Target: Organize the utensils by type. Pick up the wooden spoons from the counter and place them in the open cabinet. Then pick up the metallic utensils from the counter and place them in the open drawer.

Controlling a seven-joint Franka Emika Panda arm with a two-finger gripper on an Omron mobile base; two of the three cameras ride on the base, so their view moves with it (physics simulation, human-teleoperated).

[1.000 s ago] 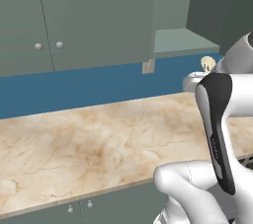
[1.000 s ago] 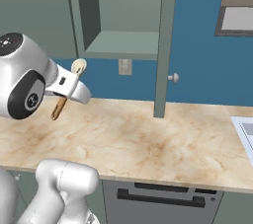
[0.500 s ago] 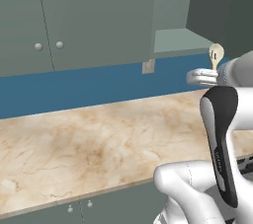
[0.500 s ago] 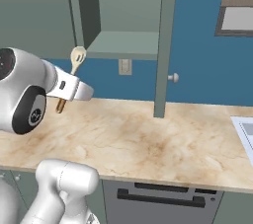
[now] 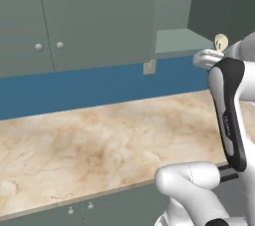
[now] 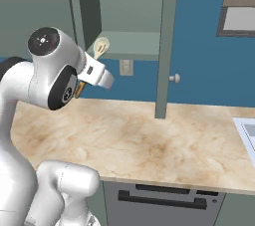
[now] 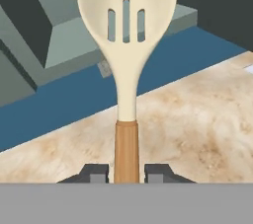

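My gripper (image 7: 126, 174) is shut on the orange-brown handle of a wooden spoon (image 7: 126, 25) with a pale cream slotted bowl. The spoon (image 6: 101, 47) is held up in the air, bowl uppermost, just in front of the open cabinet's lower shelf (image 6: 132, 42). From the left, the spoon's bowl (image 5: 220, 42) shows beside the shelf edge (image 5: 179, 41), above the arm. The beige marble counter (image 6: 139, 140) lies well below the spoon. The metallic utensils and the drawer are out of view.
The cabinet's open door (image 6: 167, 46) with a round knob (image 6: 174, 77) hangs right of the shelf. Closed grey-green wall cabinets (image 5: 74, 16) fill the left. A wall outlet (image 5: 149, 66) sits on the blue wall. A sink edge (image 6: 246, 130) shows far right.
The arm has lifted the spoon higher and carried it toward the open cabinet's shelf; the spoon leans about as much as before. The grip has not changed.
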